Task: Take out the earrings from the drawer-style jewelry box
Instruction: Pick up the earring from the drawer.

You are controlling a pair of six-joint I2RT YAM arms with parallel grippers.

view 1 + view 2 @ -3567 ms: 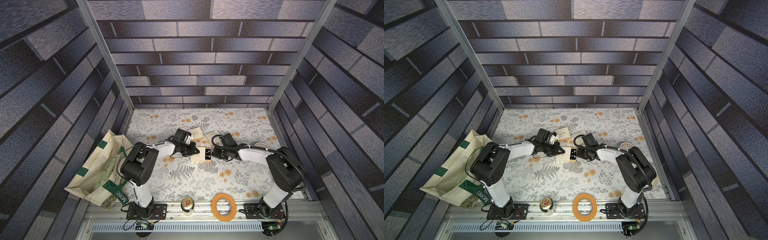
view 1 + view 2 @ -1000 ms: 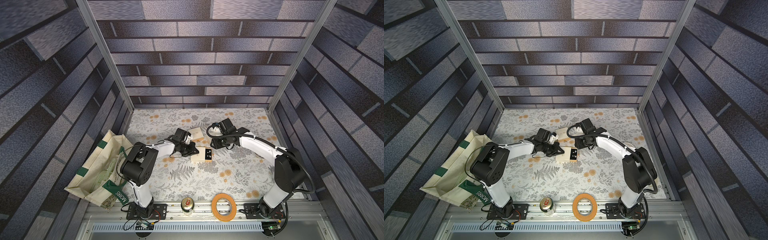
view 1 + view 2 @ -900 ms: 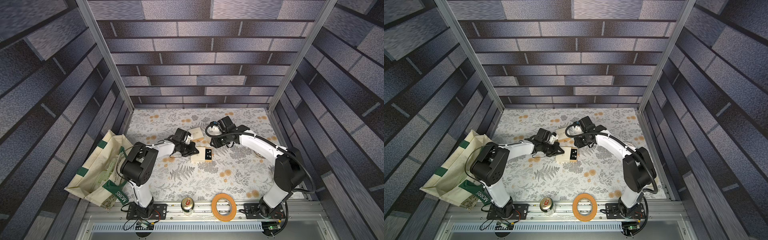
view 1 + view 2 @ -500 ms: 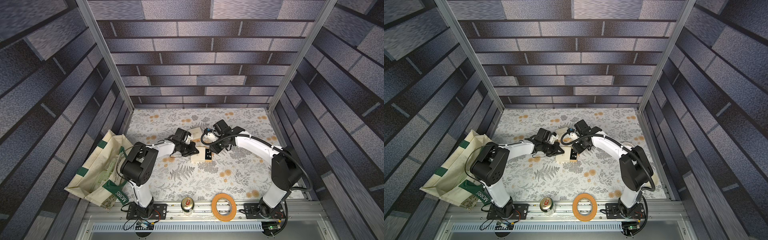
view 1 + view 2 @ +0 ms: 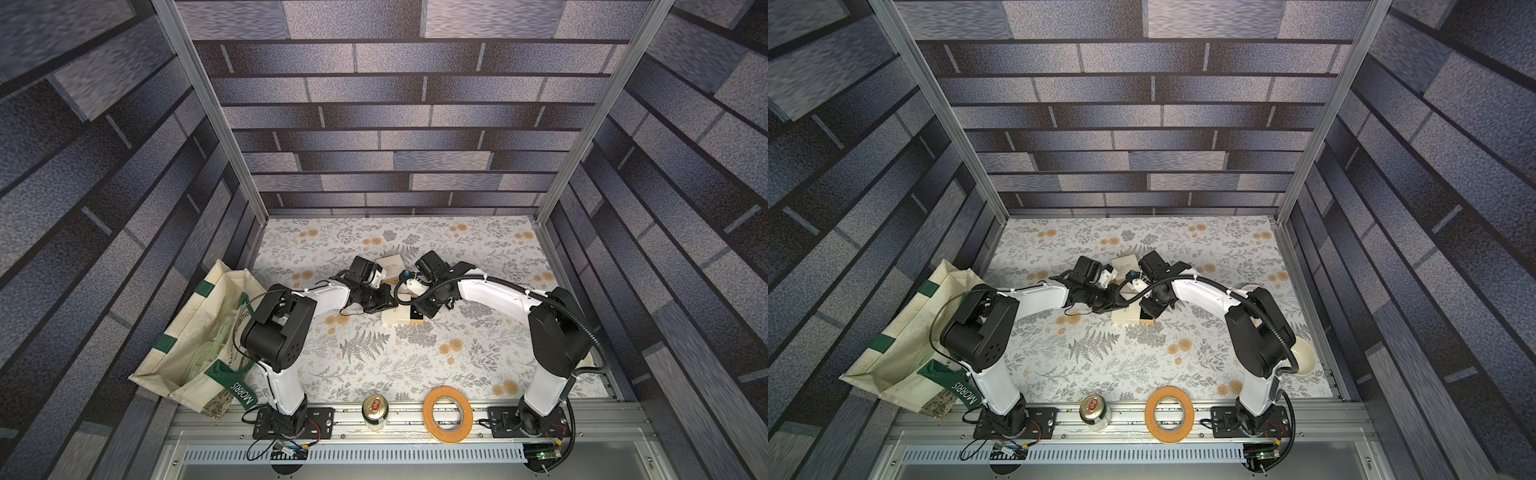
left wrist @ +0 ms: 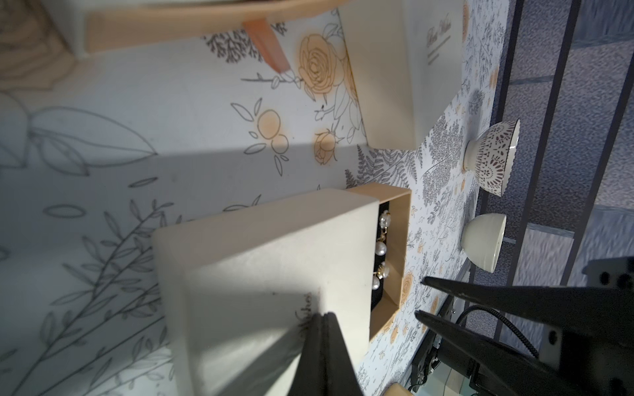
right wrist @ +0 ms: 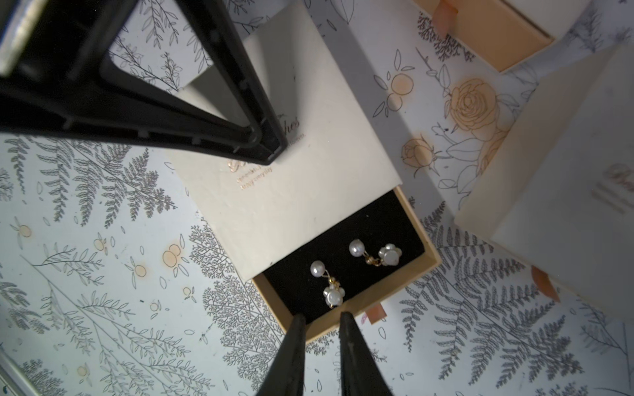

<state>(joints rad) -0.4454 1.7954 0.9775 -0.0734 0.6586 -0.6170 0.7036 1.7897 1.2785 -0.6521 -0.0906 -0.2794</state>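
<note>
Earrings (image 7: 387,255): 2, in open drawer (image 7: 374,219) | floral tablecloth (image 5: 374,365) | brick-pattern walls (image 5: 395,104)

— Where does the jewelry box (image 5: 400,322) sit?
— Near the middle of the counter (image 5: 374,374), lying flat. It has a cream sleeve (image 7: 291,192) with gilt lettering on top, and a tan drawer (image 7: 394,279) slid partway out toward the counter's right edge.
— And inside?
— A black lining (image 7: 377,223). The earrings (image 7: 329,284) lie on its exposed part, close to the drawer's front wall.
— What do they look like?
— Each is a round pearl joined by a bit of gold to a white flower-shaped cluster. They lie flat, side by side, not touching.
— Anything on the drawer's front?
— A small peach ribbon tab (image 7: 375,313), resting on the counter.
</note>
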